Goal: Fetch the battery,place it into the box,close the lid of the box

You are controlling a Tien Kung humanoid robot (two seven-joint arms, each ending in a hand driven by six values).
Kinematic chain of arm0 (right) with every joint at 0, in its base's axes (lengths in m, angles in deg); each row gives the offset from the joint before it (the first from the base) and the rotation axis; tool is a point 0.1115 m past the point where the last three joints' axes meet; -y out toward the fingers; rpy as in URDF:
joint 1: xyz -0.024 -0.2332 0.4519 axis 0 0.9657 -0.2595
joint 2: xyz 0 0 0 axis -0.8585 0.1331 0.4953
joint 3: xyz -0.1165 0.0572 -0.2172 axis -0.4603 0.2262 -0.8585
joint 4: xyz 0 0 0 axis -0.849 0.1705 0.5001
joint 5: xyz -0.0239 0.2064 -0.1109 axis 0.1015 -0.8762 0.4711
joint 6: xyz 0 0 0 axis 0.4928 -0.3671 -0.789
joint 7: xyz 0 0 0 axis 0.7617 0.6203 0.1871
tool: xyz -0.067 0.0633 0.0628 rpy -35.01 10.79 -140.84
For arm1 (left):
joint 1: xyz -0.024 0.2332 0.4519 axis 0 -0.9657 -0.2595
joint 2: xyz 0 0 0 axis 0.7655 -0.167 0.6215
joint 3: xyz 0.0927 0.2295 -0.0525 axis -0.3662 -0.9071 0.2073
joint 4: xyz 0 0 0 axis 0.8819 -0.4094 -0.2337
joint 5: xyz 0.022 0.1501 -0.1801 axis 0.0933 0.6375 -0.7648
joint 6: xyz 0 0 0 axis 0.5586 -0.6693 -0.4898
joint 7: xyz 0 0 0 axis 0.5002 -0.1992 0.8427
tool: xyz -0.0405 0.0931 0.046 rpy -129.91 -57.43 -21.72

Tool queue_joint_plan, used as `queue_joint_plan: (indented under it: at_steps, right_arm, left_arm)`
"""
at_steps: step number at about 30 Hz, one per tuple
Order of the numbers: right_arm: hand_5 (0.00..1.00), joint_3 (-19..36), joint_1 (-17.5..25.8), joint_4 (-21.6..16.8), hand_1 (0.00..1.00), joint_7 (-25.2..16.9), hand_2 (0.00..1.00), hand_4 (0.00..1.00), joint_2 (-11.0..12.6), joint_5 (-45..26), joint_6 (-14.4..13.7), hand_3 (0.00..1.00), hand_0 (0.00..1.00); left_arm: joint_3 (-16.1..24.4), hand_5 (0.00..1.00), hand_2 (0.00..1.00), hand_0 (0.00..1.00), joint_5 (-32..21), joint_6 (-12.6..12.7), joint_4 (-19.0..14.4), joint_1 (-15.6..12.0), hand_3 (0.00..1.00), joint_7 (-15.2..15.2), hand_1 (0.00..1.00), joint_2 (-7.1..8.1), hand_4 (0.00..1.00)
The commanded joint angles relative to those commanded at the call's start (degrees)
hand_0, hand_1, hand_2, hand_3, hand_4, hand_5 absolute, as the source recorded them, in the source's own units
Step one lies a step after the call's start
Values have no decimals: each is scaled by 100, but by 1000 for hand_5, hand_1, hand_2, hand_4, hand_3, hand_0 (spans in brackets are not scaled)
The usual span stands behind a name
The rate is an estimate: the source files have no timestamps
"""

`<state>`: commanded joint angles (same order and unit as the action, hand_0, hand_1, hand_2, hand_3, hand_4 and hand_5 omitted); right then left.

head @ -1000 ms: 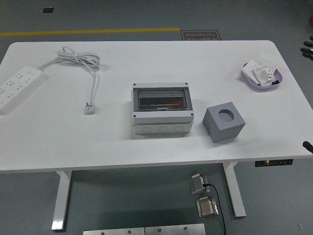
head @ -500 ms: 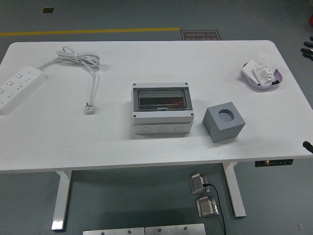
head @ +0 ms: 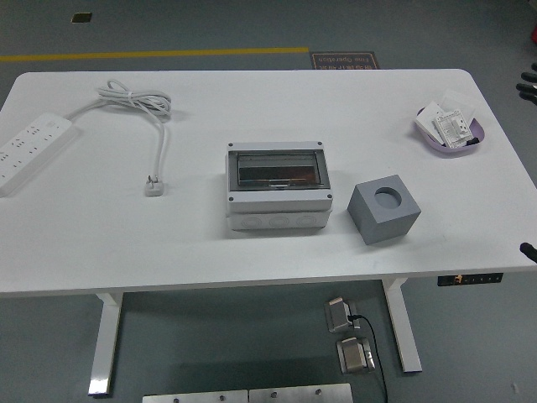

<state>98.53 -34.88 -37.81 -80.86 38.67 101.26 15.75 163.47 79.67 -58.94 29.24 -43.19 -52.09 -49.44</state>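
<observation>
The box (head: 278, 186) sat mid-table (head: 252, 252), lid shut, a grey cube (head: 383, 209) just right of it; the right hand (head: 528, 249) barely showed, its grip impossible to tell

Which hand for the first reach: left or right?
Left, probably. Only a dark tip of the right arm shows, at the table's right edge; the left is out of view. No loose battery is visible; the likeliest sources, the grey cube and purple tray, lie right of the box, though.

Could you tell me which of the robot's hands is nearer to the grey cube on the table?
Right. Only a dark tip of the right hand shows at the right edge, right of the grey cube; the left hand is out of view.
</observation>
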Motion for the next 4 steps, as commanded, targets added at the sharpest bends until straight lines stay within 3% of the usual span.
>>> queue_joint_plan:
  at_steps: [4]
  right_arm:
    - [840,0,-7,0,627,8,649,825,-2,12,0,662,723]
  left_arm:
    - [21,998,998,998,21,-12,0,1,998,70,998,-7,998]
